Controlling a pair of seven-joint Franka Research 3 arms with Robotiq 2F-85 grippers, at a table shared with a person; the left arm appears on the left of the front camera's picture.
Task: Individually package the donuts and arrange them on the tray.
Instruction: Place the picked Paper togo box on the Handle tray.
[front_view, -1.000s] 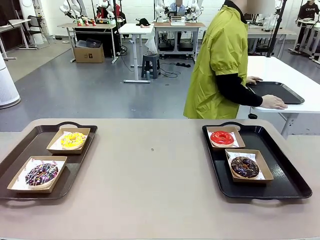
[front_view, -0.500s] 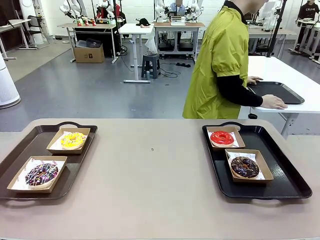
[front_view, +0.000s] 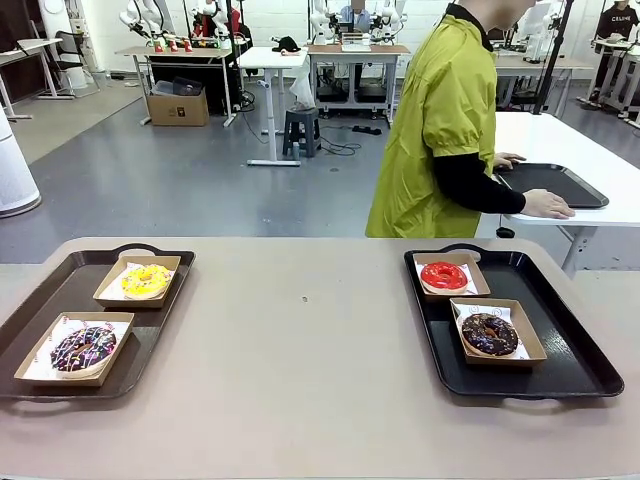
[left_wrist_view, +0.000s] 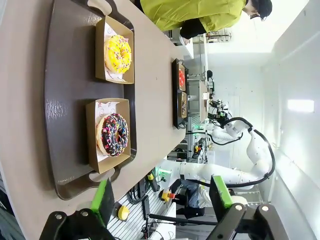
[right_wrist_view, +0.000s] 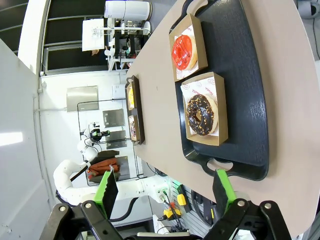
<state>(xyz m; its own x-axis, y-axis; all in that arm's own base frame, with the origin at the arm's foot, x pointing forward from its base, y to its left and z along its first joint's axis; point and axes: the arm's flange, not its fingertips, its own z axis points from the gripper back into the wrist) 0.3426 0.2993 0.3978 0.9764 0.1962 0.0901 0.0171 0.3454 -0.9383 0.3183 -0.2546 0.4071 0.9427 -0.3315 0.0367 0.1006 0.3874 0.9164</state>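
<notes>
Two dark trays lie on the tan table. On the left tray (front_view: 40, 310) a yellow-iced donut (front_view: 146, 280) and a dark donut with white-and-coloured sprinkles (front_view: 83, 348) each rest in an open paper-lined box. On the right tray (front_view: 560, 340) a red-glazed donut (front_view: 444, 275) and a chocolate donut with sprinkles (front_view: 490, 334) sit in boxes too. My left gripper (left_wrist_view: 162, 197) hangs open well back from the left tray (left_wrist_view: 65, 100), looking down on the sprinkled donut (left_wrist_view: 114, 134) and yellow donut (left_wrist_view: 118, 54). My right gripper (right_wrist_view: 166, 192) is open, back from the right tray (right_wrist_view: 245, 90), red donut (right_wrist_view: 182, 51) and chocolate donut (right_wrist_view: 200, 114).
A person in a yellow-green smock (front_view: 440, 130) stands beyond the far edge, turned to a white side table, both hands on another dark tray (front_view: 555, 182). The table's broad middle (front_view: 310, 340) lies between the two trays.
</notes>
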